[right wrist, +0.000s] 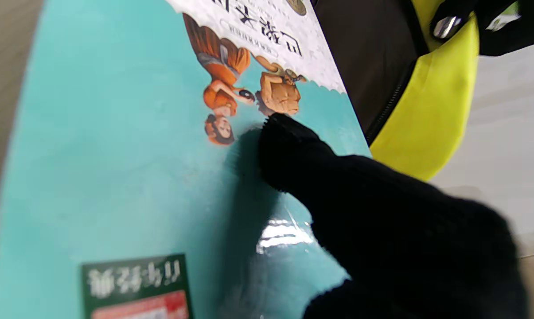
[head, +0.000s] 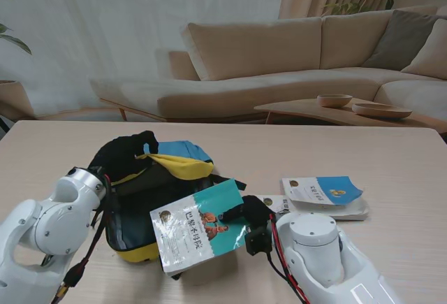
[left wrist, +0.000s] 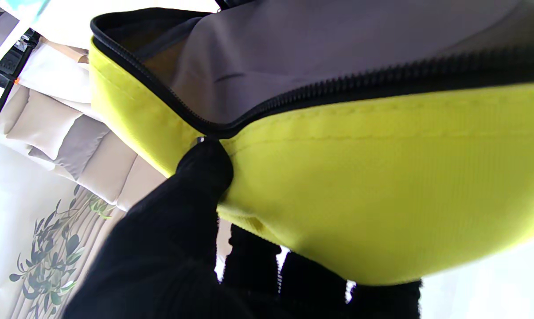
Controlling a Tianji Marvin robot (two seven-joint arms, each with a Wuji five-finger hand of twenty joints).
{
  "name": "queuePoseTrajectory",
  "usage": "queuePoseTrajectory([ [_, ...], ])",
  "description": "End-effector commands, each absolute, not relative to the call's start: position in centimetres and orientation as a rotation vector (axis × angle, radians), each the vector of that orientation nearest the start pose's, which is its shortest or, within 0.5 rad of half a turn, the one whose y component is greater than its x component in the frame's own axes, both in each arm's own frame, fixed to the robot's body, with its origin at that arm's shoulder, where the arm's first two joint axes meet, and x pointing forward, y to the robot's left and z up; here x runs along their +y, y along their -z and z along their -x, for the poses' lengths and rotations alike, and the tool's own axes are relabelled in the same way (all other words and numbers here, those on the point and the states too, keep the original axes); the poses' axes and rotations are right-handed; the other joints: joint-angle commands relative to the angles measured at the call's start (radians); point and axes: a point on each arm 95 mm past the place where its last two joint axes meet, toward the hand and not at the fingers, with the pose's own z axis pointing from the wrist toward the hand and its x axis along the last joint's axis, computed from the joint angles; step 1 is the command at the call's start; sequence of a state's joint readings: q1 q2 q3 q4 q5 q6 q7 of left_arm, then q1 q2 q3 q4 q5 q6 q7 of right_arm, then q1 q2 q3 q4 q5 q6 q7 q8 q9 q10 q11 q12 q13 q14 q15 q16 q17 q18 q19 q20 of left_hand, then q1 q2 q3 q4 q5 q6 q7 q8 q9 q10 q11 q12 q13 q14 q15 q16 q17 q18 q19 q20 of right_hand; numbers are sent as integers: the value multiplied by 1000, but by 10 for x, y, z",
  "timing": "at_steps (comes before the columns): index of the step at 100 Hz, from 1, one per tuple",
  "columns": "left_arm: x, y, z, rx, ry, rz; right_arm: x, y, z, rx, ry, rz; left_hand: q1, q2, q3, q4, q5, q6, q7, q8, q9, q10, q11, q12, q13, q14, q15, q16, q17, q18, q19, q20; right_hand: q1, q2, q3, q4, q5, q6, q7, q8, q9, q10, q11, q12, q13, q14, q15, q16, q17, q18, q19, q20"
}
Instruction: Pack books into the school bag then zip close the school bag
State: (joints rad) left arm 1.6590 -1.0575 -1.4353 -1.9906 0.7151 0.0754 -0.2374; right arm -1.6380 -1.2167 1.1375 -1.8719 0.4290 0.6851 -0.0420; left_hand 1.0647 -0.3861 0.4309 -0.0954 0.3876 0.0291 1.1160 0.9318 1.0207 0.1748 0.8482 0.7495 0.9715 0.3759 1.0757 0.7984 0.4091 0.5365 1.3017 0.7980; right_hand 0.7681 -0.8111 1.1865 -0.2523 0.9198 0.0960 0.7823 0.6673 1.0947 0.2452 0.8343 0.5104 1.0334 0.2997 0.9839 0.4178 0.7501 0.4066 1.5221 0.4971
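Left hand (head: 131, 152): closed on the yellow flap (head: 174, 165) of the bag (head: 140, 203); in its wrist view a thumb (left wrist: 203, 166) pinches the flap edge just beside the zip (left wrist: 293, 95), lifting it, most likely to keep the mouth wide for the book.
Right hand (head: 246, 212): closed on a teal book (head: 199, 227), a fingertip (right wrist: 278, 133) pressed on the glossy cover; the grip sits at the book's right edge, leaving the far end free to lead into the opening.
Book: tilted, lying over the bag's near side, not yet inside as far as I can tell.
Bag: on the worktop (head: 391, 157) left of centre, unzipped, grey lining showing.
Other books (head: 323, 196): stacked flat on the worktop to the right of the bag, apart from it, within the right arm's reach.
Stage: judged to be the first book going in; zipping not begun.
Risk: the slick cover may slip in the hand, or a corner may catch on the zip.
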Motion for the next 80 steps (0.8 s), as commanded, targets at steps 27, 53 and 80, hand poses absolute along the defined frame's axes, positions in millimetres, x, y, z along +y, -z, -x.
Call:
queuePoseTrajectory([
  [27, 8, 200, -373, 1336, 1714, 1384, 145, 313, -355, -434, 1164, 2497, 52, 24, 63, -20, -35, 12, 50, -4, 63, -27, 102, 3, 29, 39, 47, -2, -10, 56, 55, 16, 98, 91, 102, 18, 161, -173, 171, 43, 42, 8, 40, -10, 88, 15, 68, 7, 39, 6, 100, 33],
  [53, 6, 202, -371, 1357, 1706, 1388, 171, 313, -368, -414, 1109, 2563, 74, 44, 20, -14, -46, 3, 51, 3, 35, -36, 80, -7, -14, 60, 22, 0, -51, 44, 36, 16, 97, 97, 98, 18, 155, -173, 170, 41, 37, 3, 42, -16, 86, 10, 66, 6, 39, 5, 100, 30],
  [80, 7, 211, -371, 1372, 1670, 1435, 194, 314, -377, -361, 1064, 2620, 81, 50, 9, -11, -48, 1, 48, 4, 28, -36, 60, -11, -32, 72, 3, -3, -69, 41, 26, 15, 97, 101, 94, 17, 149, -174, 170, 40, 33, 0, 44, -22, 84, 6, 62, 5, 38, 2, 98, 27],
])
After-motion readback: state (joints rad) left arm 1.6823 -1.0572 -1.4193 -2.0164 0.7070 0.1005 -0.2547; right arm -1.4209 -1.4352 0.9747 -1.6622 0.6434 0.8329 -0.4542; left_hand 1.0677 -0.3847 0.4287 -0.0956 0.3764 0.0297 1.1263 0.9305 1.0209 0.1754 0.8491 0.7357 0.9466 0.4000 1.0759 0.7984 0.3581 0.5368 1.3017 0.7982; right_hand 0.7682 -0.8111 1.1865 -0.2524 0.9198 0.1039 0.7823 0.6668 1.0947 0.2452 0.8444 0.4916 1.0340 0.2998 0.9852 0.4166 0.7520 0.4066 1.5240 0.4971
